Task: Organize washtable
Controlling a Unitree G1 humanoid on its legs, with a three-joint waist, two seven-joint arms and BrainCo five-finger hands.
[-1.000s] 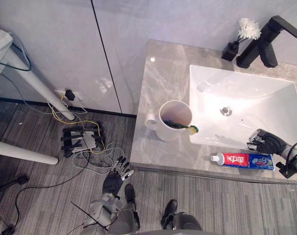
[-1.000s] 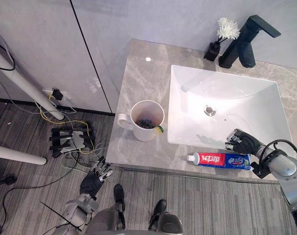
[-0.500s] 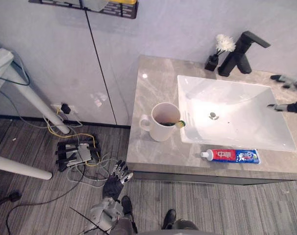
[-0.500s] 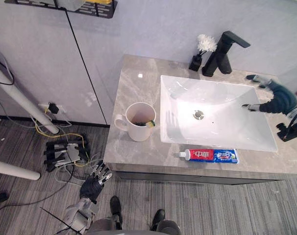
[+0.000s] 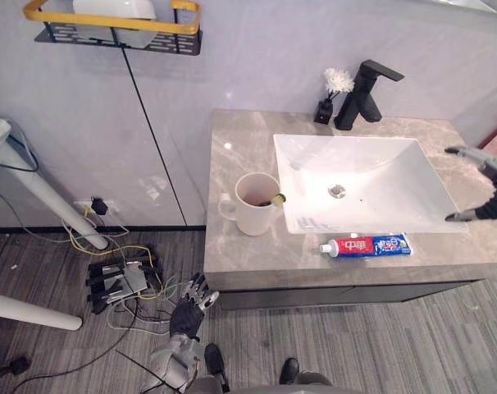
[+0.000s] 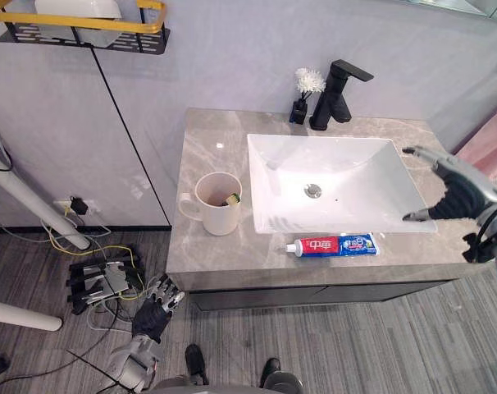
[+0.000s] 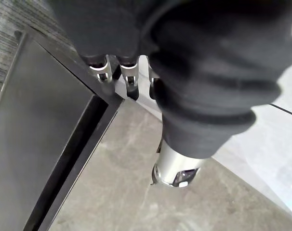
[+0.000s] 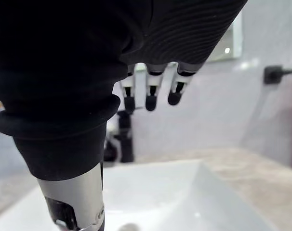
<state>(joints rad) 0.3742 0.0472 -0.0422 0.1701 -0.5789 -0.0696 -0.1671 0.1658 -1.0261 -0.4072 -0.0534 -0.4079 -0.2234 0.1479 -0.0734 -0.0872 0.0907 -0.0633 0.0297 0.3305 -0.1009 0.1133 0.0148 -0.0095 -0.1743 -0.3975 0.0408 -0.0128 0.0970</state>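
Note:
A white cup (image 5: 255, 205) with a toothbrush (image 5: 277, 198) in it stands on the grey marble washtable (image 5: 240, 258), left of the white basin (image 5: 367, 185). A red, white and blue toothpaste tube (image 5: 365, 245) lies flat along the front edge, in front of the basin. My right hand (image 6: 460, 193) hovers open over the basin's right rim, apart from the tube, holding nothing; its fingers (image 8: 151, 94) are straight. My left hand (image 5: 189, 314) is held open by the washtable's front left corner, at about countertop height.
A black faucet (image 5: 367, 92) and a small black vase with a white flower (image 5: 334, 89) stand behind the basin. A yellow-rimmed wall shelf (image 5: 109, 25) hangs at upper left. Cables and a power strip (image 5: 121, 279) lie on the floor to the left.
My right hand was curled by the toothpaste tube's end; it has come away, opened and now hovers by the basin's right rim. The tube stays put. The camera has shifted, showing more wall.

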